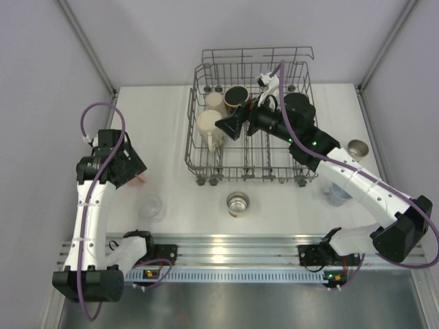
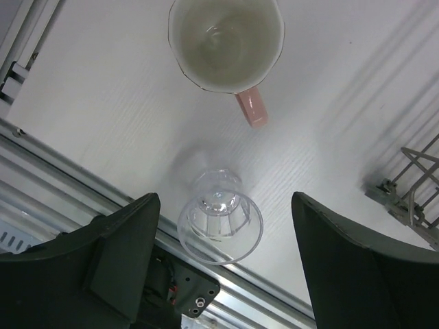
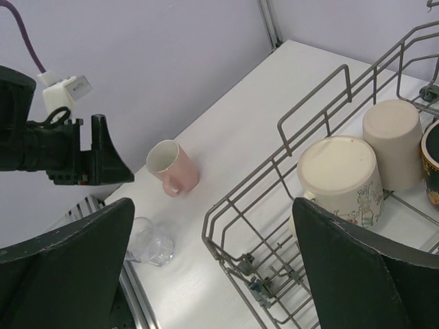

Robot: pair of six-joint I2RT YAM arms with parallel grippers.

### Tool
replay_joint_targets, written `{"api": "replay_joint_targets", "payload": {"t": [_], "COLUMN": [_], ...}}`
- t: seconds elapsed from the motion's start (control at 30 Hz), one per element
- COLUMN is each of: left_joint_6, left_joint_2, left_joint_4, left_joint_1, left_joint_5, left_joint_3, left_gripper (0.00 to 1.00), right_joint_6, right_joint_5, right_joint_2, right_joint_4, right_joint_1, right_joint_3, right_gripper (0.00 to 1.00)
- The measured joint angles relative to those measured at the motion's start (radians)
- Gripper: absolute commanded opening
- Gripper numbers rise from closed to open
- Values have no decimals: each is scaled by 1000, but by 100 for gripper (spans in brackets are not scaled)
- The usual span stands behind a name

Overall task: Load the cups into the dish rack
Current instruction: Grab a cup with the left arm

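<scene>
I count three cups [image 1: 209,128] in the dish rack [image 1: 195,147]; pink mug [image 2: 226,42], clear cup [image 2: 219,219], steel cup [image 1: 237,203] wait on the surface [image 1: 164,137]. Left gripper [image 2: 225,205], right gripper [image 3: 212,205]: wide, empty.

Top: high above rack [image 1: 271,164], facing down. Left wrist: left of rack, close, downward. Right wrist: over rack, facing leftward; both wrists show pink cup [image 2: 226,44].

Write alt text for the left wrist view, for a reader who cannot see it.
The open left hand hangs above a clear cup on the white table, one finger at each side of it. Beyond the cup stands a pink mug, opening toward the camera, and a corner of the dish rack shows at the right edge.
</scene>
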Motion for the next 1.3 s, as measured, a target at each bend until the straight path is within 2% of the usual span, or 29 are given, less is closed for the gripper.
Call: {"api": "replay_joint_targets", "payload": {"t": [0.17, 0.43, 0.6, 0.77, 1.07, 1.3], "left_joint_6": [-13, -114, -121, -113, -101, -110], "left_joint_2": [41, 112, 135, 191, 240, 313], "left_joint_4": [52, 132, 167, 205, 277, 332], "left_joint_1": [11, 69, 182, 263, 272, 272], "left_joint_5": [11, -1, 56, 124, 170, 217], "left_joint_3": [-37, -32, -35, -35, -35, -35], "left_gripper": [81, 81, 80, 73, 68, 72], "right_joint_6": [0, -9, -16, -18, -25, -27], "right_joint_5": [0, 0, 0, 0, 0, 1], "right_joint_2": [3, 3, 3, 3, 3, 3], "right_joint_4": [0, 0, 0, -1, -10, -22], "right_joint_1": [0, 0, 0, 0, 0, 0], "right_joint_3": [0, 0, 0, 0, 0, 0], "right_gripper": [99, 99, 99, 99, 99, 99]}}
